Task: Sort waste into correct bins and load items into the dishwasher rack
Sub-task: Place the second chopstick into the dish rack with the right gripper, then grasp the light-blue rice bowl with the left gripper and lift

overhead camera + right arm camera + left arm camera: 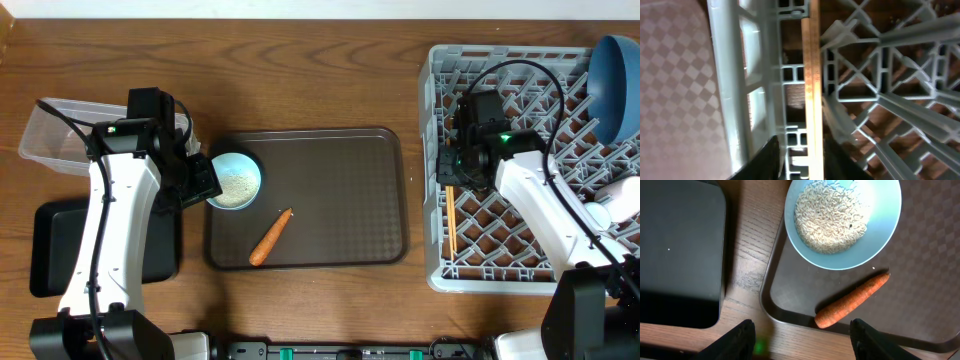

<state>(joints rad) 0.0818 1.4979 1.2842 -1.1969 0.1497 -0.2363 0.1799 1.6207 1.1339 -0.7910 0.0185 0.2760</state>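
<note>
Overhead first: shows the brown serving tray [340, 160] mid-tabletop [300, 70], bearing a light blue bowl [257, 168] of rice [236, 184] at its left end and a carrot [271, 238] nearer the robot, apart from the bowl. Puts the left end effector [205, 186] just beside the bowl's left rim. Places the clear tub [55, 135] at far left and the black tray [55, 250] nearer the robot, partly under the left arm. Sets the grey rack [520, 75] at right, with the dark blue plate [615, 85] on edge in its far right corner and the chopsticks [450, 225] lying along its left side, by the right end effector [452, 185]. Left wrist next: finds the end effector released, fingers [737, 340] spread wide with nothing between, above the tray's rim, near the carrot. Right wrist last: finds the fingers [765, 160] parted on either side of two chopsticks resting in the rack, a strip of lattice showing beside the sticks.
</note>
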